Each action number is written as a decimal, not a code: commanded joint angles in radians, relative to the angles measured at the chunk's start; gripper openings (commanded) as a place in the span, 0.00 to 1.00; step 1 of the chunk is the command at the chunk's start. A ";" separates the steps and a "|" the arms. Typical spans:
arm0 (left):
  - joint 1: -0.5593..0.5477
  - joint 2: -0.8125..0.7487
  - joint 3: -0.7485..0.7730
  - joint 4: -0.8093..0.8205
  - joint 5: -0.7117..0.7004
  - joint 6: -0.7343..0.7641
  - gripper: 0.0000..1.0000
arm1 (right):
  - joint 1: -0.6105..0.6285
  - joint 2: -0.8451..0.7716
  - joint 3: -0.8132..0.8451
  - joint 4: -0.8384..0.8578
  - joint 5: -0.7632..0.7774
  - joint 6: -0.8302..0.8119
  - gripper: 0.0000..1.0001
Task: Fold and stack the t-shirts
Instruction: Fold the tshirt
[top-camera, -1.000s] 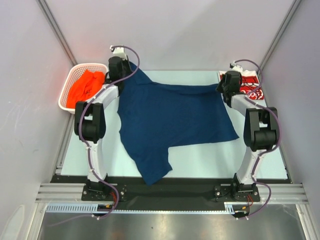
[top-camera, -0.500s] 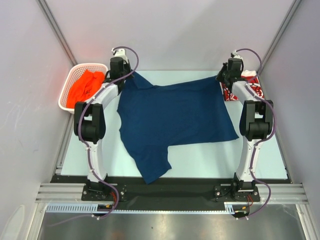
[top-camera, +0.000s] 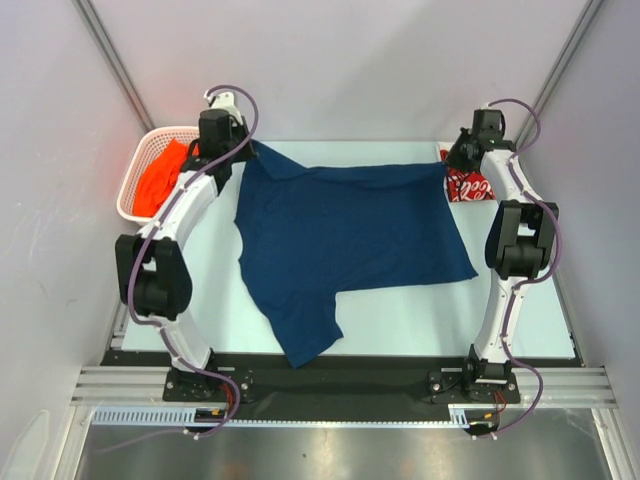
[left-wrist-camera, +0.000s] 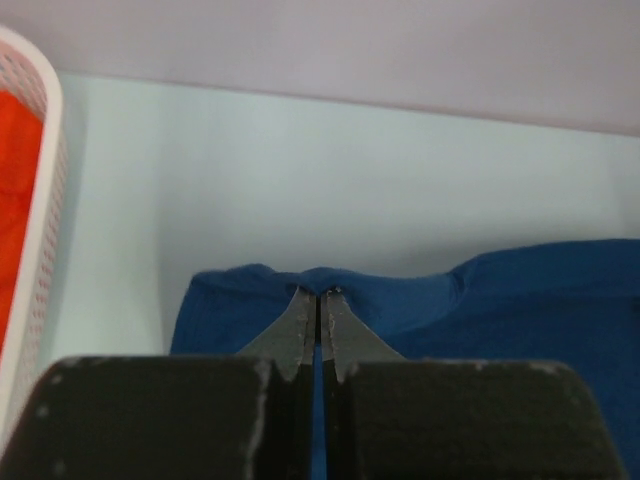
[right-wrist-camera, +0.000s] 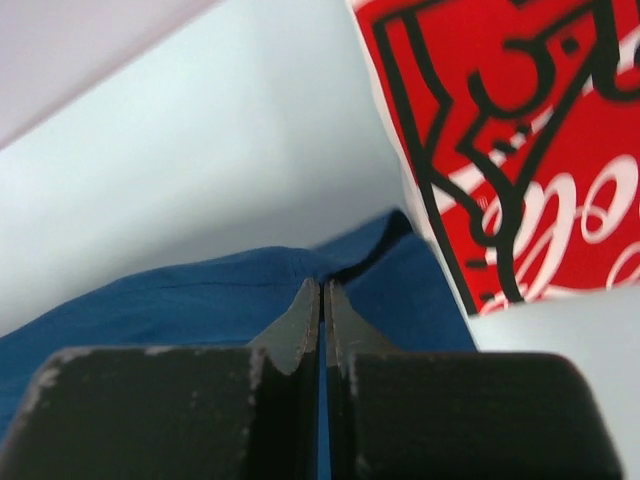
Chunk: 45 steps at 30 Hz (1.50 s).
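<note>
Left gripper (left-wrist-camera: 320, 293) and right gripper (right-wrist-camera: 322, 285) each clamp the navy t-shirt (top-camera: 350, 235) at its far corners; the red Coca-Cola t-shirt (top-camera: 468, 186) lies just beside it.

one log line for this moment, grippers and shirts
left gripper: shut on navy t-shirt far edge | right gripper: shut on same t-shirt | red t-shirt: far right corner | orange t-shirt: in white basket
</note>
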<state>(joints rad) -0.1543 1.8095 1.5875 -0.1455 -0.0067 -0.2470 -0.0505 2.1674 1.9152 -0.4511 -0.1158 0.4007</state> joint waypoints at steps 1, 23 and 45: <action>-0.004 -0.082 -0.081 -0.081 0.048 -0.057 0.00 | -0.008 0.003 0.051 -0.155 -0.042 0.020 0.00; -0.010 -0.369 -0.323 -0.229 0.138 -0.092 0.00 | -0.026 -0.106 -0.059 -0.238 -0.022 -0.005 0.00; -0.048 -0.526 -0.646 -0.213 0.140 -0.239 0.00 | -0.054 -0.087 -0.101 -0.235 -0.045 -0.019 0.00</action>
<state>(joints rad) -0.1959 1.3148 0.9611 -0.3859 0.1192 -0.4416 -0.0925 2.1113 1.8118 -0.6895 -0.1486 0.3885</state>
